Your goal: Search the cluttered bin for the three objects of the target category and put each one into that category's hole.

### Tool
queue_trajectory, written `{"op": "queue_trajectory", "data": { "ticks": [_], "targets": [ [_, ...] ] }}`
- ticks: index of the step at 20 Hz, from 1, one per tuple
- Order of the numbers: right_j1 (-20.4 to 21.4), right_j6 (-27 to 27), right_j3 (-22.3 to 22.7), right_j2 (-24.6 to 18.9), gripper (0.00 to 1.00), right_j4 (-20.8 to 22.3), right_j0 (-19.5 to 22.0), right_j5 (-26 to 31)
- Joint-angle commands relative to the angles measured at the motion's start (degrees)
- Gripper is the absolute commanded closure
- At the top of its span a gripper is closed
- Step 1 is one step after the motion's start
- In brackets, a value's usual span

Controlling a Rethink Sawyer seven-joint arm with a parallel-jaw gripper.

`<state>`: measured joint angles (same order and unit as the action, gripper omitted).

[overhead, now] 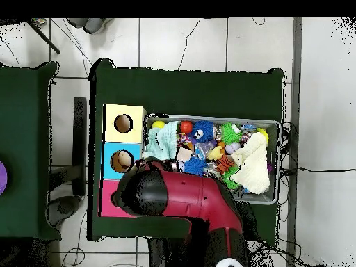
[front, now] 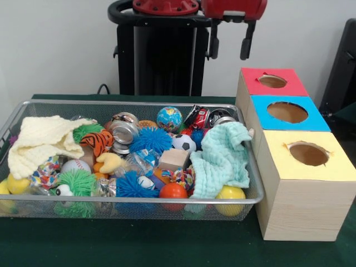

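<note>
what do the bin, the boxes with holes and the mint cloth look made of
Bin: metal wire mesh, apparently; fine see-through grid, shiny rim. Boxes: pale unfinished wood, grain visible, tops likely coloured paper or paint. Mint cloth: soft woven fabric, crinkled, draping over the rim.

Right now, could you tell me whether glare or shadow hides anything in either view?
Front view: the light is even, only the metal cans glint; the hole in the yellow box is shaded inside. Overhead view: no glare, but the arm covers the red box hole and one corner of the bin.
</note>
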<state>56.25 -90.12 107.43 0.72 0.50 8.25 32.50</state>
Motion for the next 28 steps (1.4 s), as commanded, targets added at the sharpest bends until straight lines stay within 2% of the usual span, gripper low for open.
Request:
{"op": "queue_trajectory", "data": {
  "ticks": [1,14,28],
  "targets": [
    [-2.4,2.1,-1.2,-6.5,0.00,2.1,3.1,3.6],
    [-4.0,2.8,-2.8,-7.5,0.00,5.1,6.1,3.1],
    [-6.6,6.3,-3.4,-11.5,0.00,7.7,13.5,1.8]
  ]
}}
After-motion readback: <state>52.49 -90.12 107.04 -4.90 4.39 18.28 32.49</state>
